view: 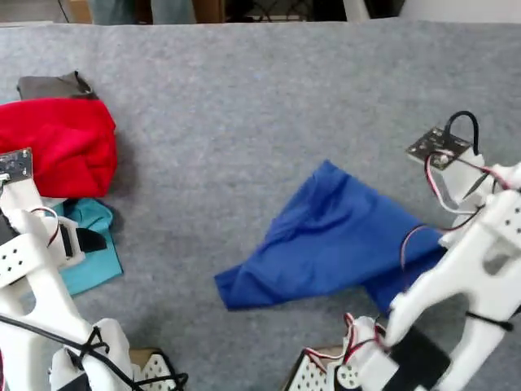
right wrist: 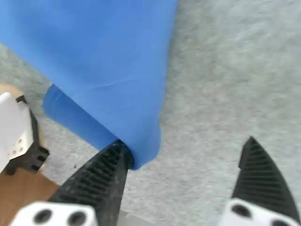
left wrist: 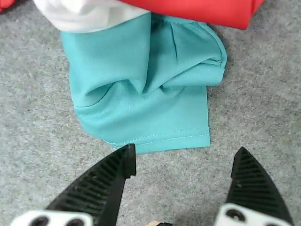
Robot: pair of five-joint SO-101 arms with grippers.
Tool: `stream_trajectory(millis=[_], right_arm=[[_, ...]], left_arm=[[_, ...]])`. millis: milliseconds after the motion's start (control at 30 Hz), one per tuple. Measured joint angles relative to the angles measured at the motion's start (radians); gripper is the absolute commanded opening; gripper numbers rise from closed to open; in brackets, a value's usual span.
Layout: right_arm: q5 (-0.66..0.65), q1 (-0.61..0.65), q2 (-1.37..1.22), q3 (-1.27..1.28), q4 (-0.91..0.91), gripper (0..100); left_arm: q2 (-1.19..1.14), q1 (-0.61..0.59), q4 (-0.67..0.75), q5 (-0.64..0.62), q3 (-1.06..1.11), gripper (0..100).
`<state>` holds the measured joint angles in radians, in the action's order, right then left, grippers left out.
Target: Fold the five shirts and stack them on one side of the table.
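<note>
Left side of the bench [view: 244, 98]: pile of shirts. Red shirt [view: 61, 142] is on top, and a teal shirt [view: 94, 244] sticks out from under it on the near side. White cloth [left wrist: 89, 12] is sandwiched between those two, and a dark brownish shirt [view: 53, 85] pokes out at the far side. Left pincer [left wrist: 186, 153] is spread wide over bare grey felt, just beside the teal hem. In the high view the left arm covers part of the teal shirt.

Blue shirt [view: 334, 240] lies loose, partly doubled over, right of centre and well apart from the pile. Right pincer [right wrist: 186, 143] is also spread: one finger [right wrist: 110, 165] at the blue shirt's folded edge, the other over bare felt. Right arm and its wires hide the blue shirt's near right corner.
</note>
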<state>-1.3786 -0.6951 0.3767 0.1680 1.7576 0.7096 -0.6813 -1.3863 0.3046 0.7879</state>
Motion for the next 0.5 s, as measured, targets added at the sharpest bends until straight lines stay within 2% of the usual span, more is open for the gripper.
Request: stream_trajectory(millis=[100, 200, 300, 400, 433, 500], right_arm=[[0.083, 0.107, 0.043, 0.015, 0.000, 35.7], [0.229, 0.249, 0.054, 0.023, 0.000, 35.1], [0.407, 0.374, 0.054, 0.008, -0.002, 22.2], [0.546, 0.368, 0.054, 0.000, -0.021, 5.2], [0.574, 0.347, 0.051, 0.018, -0.048, 2.5], [0.589, 0.288, 0.011, 0.091, -0.106, 4.6]], left_arm=[[-0.015, 0.000, 0.002, 0.002, 0.000, 34], [-0.026, 0.000, 0.002, 0.002, 0.000, 34], [-0.035, 0.000, 0.002, 0.002, 0.000, 34], [-0.035, -0.009, 0.002, 0.002, 0.000, 34], [-0.035, -0.012, 0.002, 0.002, 0.000, 34], [-0.037, -0.015, 0.002, 0.002, 0.000, 34]])
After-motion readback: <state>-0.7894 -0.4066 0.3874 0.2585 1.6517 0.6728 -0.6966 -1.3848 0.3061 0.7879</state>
